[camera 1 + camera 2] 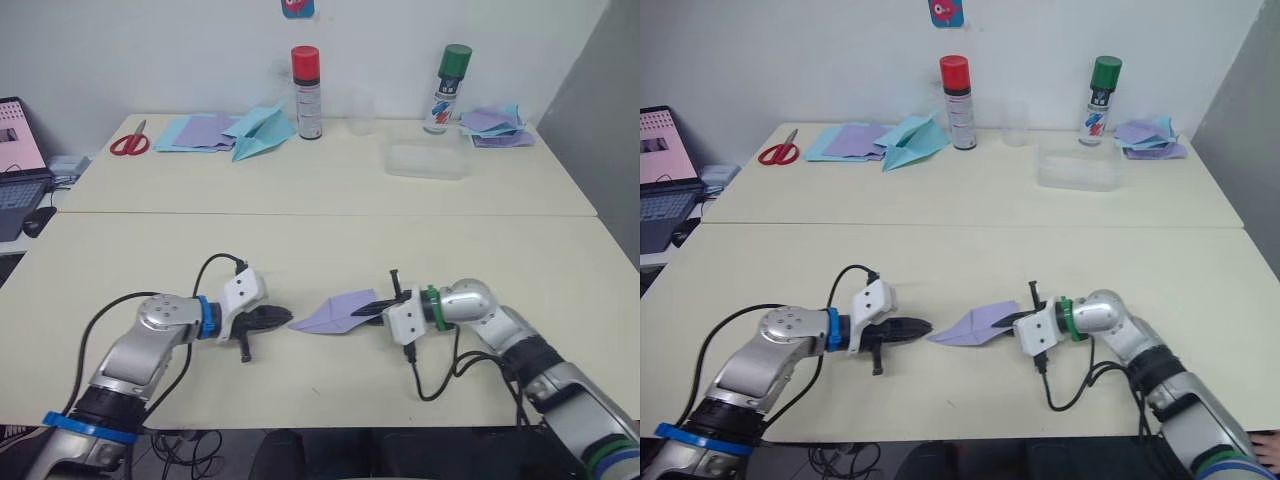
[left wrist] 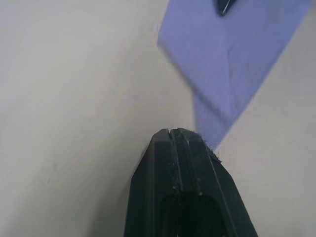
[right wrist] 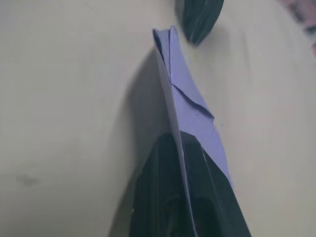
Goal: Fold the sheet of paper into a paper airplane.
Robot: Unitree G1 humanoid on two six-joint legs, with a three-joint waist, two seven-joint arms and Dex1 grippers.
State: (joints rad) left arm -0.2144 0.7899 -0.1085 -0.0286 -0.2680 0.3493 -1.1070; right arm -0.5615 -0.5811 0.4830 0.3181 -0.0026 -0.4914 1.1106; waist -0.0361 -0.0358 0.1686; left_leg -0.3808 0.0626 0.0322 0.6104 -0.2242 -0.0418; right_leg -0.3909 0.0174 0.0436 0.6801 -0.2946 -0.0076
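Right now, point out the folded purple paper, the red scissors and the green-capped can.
purple paper point(image 1: 335, 312), left eye view, middle of its top.
red scissors point(image 1: 127, 144), left eye view, handles.
green-capped can point(image 1: 440, 103), left eye view, label.

Lavender paper airplane point(image 1: 338, 312) on the cream table point(image 1: 320, 250); behind it, red-capped spray can point(image 1: 306, 92); green-capped spray can point(image 1: 447, 88); red-handled scissors point(image 1: 130, 141).

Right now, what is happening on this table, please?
A two-armed robot is folding a purple paper airplane. The right end effector is shut on the plane's rear, the paper pinched between its fingers. The left end effector is shut, its tip right at the nose. The plane already looks folded and rests on the table.
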